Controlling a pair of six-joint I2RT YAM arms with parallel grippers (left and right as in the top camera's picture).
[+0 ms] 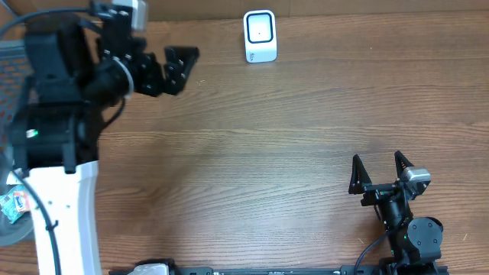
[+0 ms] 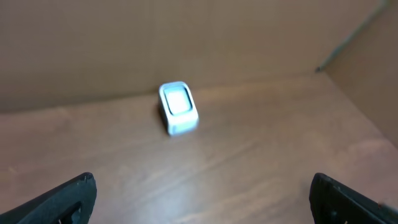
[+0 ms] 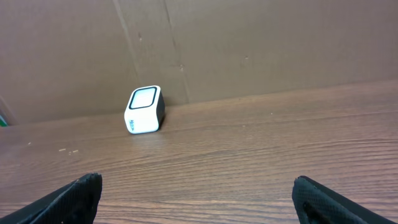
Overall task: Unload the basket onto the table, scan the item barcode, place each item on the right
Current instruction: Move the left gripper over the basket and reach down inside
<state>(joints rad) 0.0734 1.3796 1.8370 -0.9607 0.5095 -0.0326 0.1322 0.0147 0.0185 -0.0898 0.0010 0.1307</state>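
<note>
1. One white scanner (image 1: 260, 35) stands at the worktop's (image 1: 252, 168) far edge.
2. Two sets of jaws: left jaws open and empty, near it; right jaws open and empty, well apart.
3. One small packet (image 1: 11, 205) lies at the left edge.

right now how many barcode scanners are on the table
1. The white scanner stands at the far edge of the table. The left arm covers some tabletop, so another may be hidden.
</note>
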